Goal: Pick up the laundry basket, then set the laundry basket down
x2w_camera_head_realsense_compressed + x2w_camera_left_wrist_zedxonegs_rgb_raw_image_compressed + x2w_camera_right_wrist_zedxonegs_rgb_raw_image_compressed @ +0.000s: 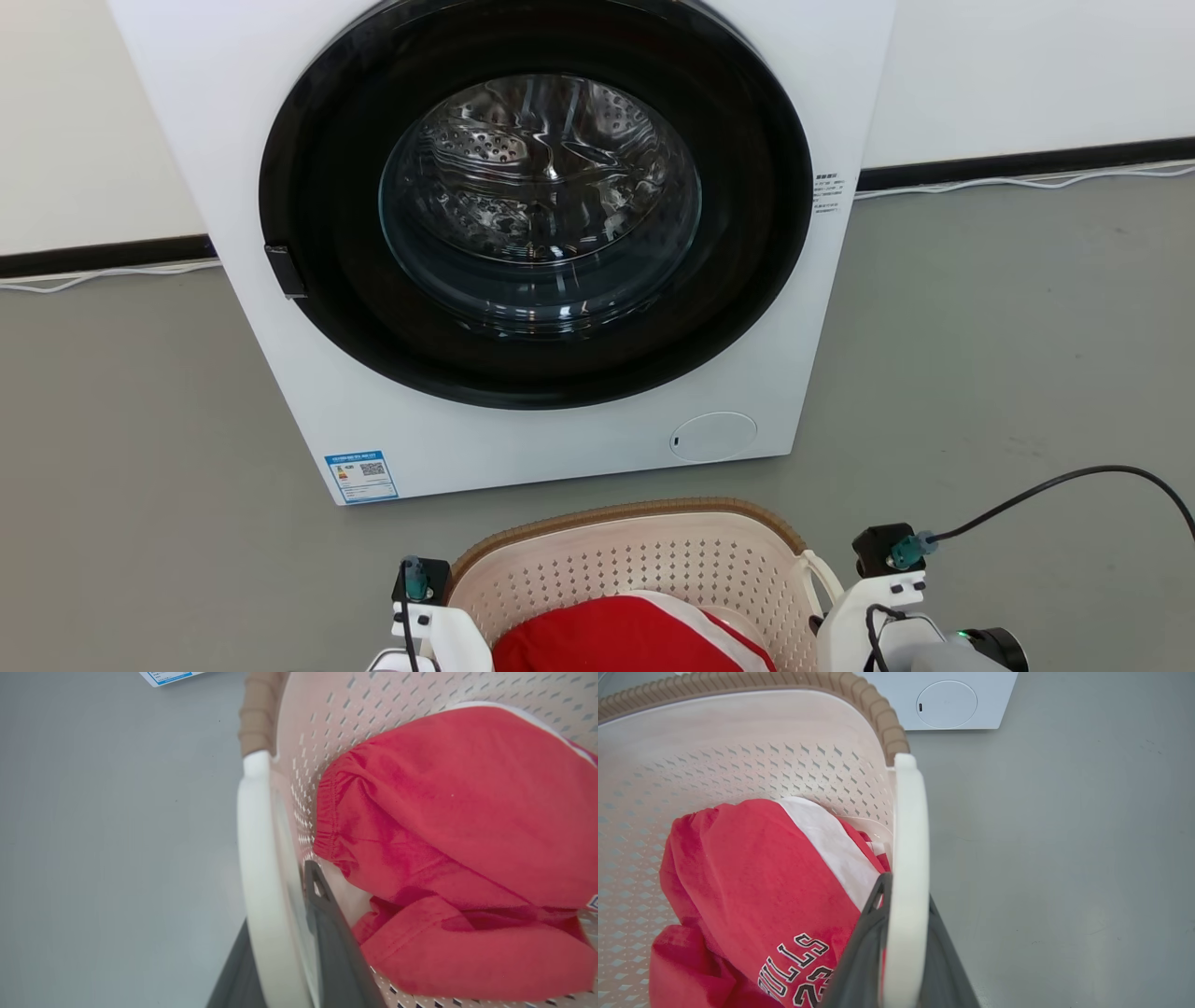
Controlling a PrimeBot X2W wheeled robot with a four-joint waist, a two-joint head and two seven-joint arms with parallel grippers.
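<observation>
My left pincer (285, 914) was clamped on one white loop handle (254, 858) of the cream-white perforated plastic laundry basket (653, 560) with a brown woven-look rim, and my right pincer (906, 898) was clamped on the other. The basket sat at six o'clock in the head view, its base cut off. Inside lay a red-and-white fabric jersey (752, 872) lettered "ULLS 23", the start hidden. Grey floor (980, 373) spread around. At twelve o'clock stood a white front-loading washer (280, 392), its blue label (361, 476) at seven o'clock unreadable, with black skirting (1027, 161) behind.
</observation>
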